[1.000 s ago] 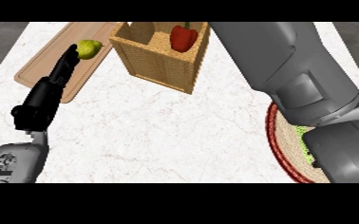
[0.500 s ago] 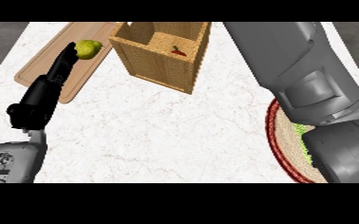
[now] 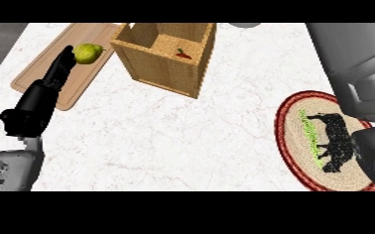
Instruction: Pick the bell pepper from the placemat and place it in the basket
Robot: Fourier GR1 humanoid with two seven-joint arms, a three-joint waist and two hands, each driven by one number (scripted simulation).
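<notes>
The bell pepper (image 3: 183, 54) lies inside the basket (image 3: 164, 72), only a small red piece of it showing over the near wall, in the right-hand part. The basket stands toward the counter's (image 3: 168, 139) far edge, tilted in the view. Just to its left, a wooden cutting board (image 3: 95, 33) fills the far left corner and carries a yellow-green fruit (image 3: 88, 53). The left hand (image 3: 40, 101) rests over the board's near end with straight fingers, holding nothing, fingertips just beside the fruit. The round placemat (image 3: 293, 134) sits at the right edge, well apart from the basket. The grey right forearm (image 3: 344, 64) crosses above it – its hand is out of view. Between basket, mat and near edge the counter is bare marble
</notes>
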